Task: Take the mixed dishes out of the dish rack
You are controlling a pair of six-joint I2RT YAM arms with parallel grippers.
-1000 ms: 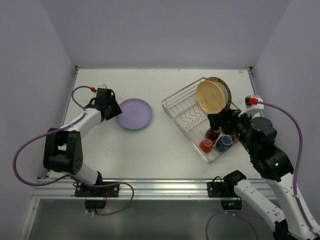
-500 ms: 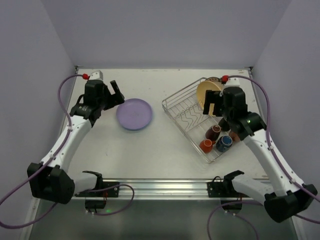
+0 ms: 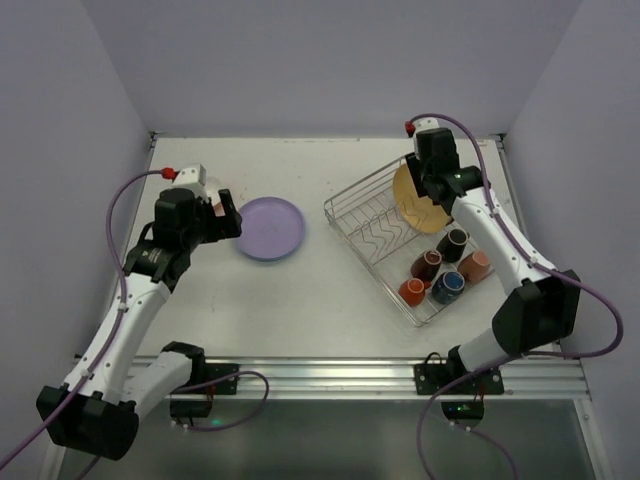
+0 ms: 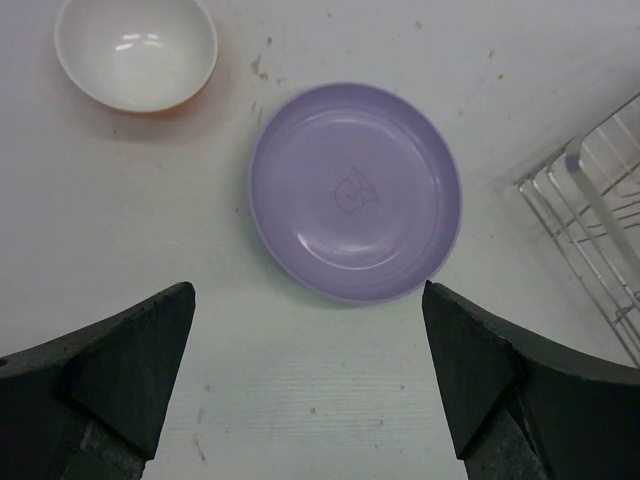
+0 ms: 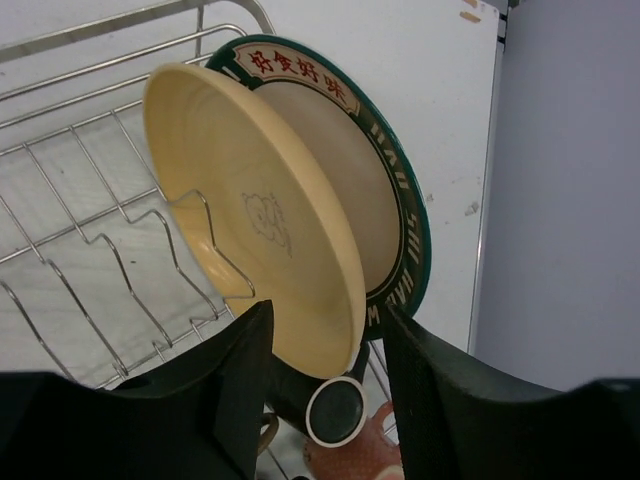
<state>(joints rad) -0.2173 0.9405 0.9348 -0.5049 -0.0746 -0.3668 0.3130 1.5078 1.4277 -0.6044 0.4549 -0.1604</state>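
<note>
The right pincer (image 5: 325,322) is closing, its two fingers (image 5: 235,390) straddling the lower rim of the tan plate (image 5: 250,220). This plate is standing upright in the dish rack (image 5: 70,250). Contact cannot be told. Just behind it a dark-rimmed plate (image 5: 395,200) is leaning. The right arm is holding itself stretched far over the rack. The left pincer (image 4: 307,292) is released, hovering on a bent arm. The lavender plate (image 4: 355,190) is lying ahead on the table (image 4: 300,420), and the bowl (image 4: 135,50) ahead-left.

Bright even overhead light, faint soft shadows, mild glare in the white bowl (image 4: 135,50), near pincer fingers (image 4: 120,370) blurred
</note>
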